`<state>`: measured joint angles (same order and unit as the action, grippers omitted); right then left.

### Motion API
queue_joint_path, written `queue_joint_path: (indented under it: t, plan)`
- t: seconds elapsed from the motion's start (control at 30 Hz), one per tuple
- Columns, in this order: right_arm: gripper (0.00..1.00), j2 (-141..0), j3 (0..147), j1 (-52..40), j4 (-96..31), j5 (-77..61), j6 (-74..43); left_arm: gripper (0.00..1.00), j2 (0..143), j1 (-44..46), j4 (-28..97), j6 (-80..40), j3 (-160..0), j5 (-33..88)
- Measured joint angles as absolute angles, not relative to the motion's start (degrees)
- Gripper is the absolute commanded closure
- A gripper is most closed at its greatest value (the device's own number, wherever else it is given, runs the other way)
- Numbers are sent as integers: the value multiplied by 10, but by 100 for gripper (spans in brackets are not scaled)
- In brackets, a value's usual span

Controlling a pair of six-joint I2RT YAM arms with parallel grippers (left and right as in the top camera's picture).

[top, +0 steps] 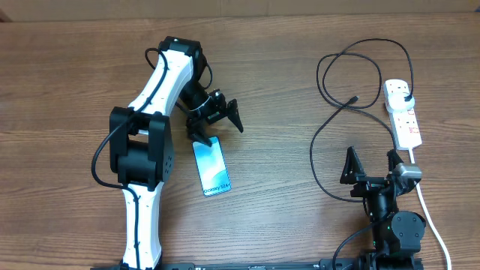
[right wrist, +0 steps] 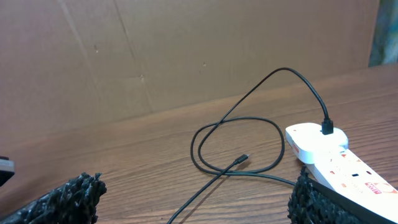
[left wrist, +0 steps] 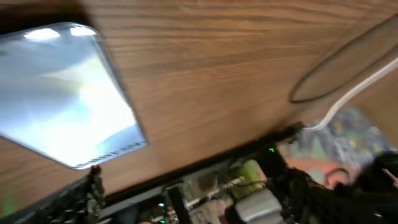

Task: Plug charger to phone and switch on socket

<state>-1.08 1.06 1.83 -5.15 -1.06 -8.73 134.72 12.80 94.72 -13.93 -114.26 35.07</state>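
Note:
The phone (top: 211, 166) lies flat on the table left of centre, light blue screen up; it fills the upper left of the left wrist view (left wrist: 59, 93). My left gripper (top: 217, 120) is open and empty, just above the phone's far end. The charger (top: 337, 112) is a thin black cable looped at the right, its connector tip (top: 353, 100) free on the wood and its black plug (top: 406, 95) in the socket (top: 403, 112). In the right wrist view the tip (right wrist: 241, 159) lies ahead of my open, empty right gripper (right wrist: 196, 199), with the socket (right wrist: 336, 162) at the right.
The socket's thick white cord (top: 431, 214) runs down the right side past the right arm's base (top: 390, 225). The left arm (top: 146, 150) stretches from the front edge toward the phone. A brown cardboard wall (right wrist: 186, 50) stands behind the table.

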Motion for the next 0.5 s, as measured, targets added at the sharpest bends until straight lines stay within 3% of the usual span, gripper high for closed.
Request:
queue_joint_path:
  t: [0.3, 0.5]
  plan:
    - [0, -11, 11, 18, -51, -11, -88, 0, 1347, 126, 940, -148, -1143, 270]
    - [0, -11, 11, 18, -52, -11, -88, 0, 1338, 128, 936, -186, -1143, 150]
